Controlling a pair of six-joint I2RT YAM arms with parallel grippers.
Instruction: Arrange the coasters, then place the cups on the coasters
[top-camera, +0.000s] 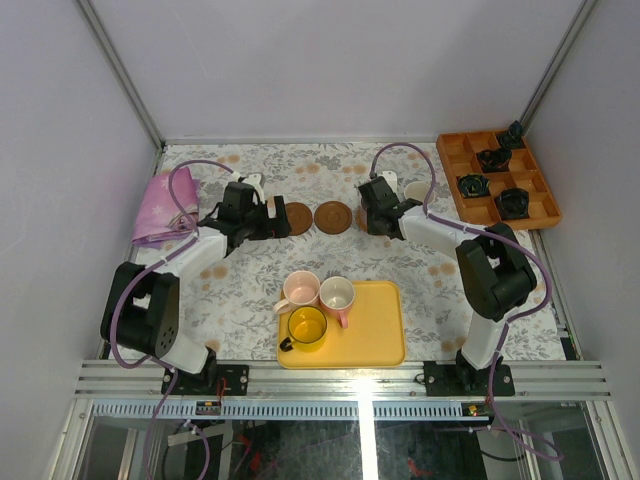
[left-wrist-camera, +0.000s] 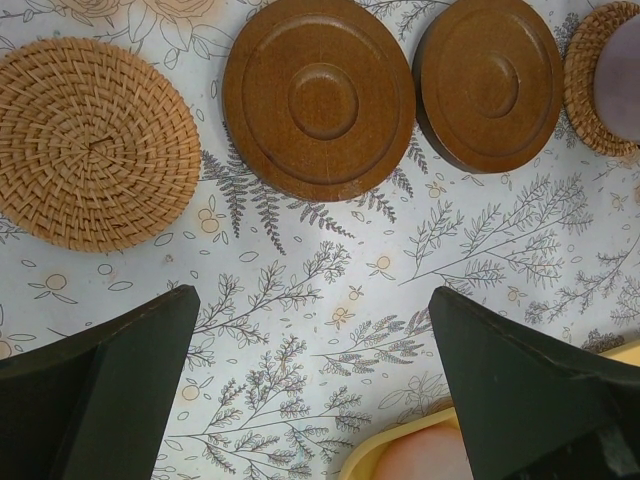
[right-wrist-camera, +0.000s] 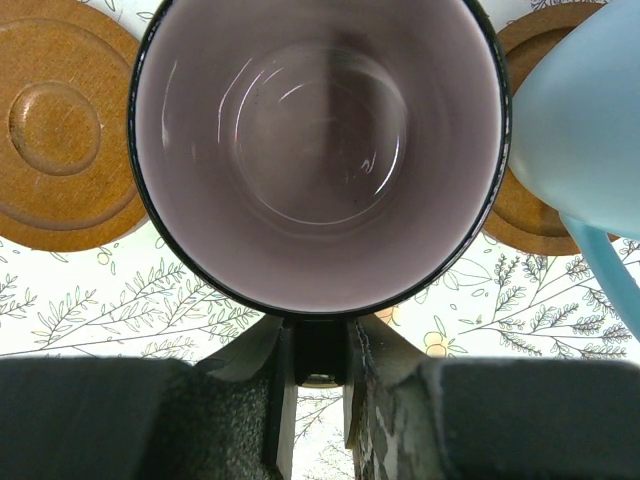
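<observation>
My right gripper (right-wrist-camera: 320, 350) is shut on the handle of the grey-purple cup (right-wrist-camera: 320, 150), which stands upright over a woven coaster (left-wrist-camera: 598, 75). A light blue cup (right-wrist-camera: 580, 120) sits just right of it on a brown coaster (right-wrist-camera: 525, 215). Two smooth brown coasters (left-wrist-camera: 318, 97) (left-wrist-camera: 490, 82) and a tan woven coaster (left-wrist-camera: 92, 140) lie in a row ahead of my open left gripper (left-wrist-camera: 315, 300), which holds nothing. In the top view my left gripper (top-camera: 268, 220) and right gripper (top-camera: 375, 215) flank the brown coasters (top-camera: 297, 218) (top-camera: 332, 217). The pale pink cup (top-camera: 300, 292), pink cup (top-camera: 337, 295) and yellow cup (top-camera: 307, 327) stand together.
The three cups stand on a yellow tray (top-camera: 375, 330) at the near edge. An orange compartment box (top-camera: 497, 178) with small black objects sits at the back right. A pink cloth (top-camera: 160, 205) lies at the back left.
</observation>
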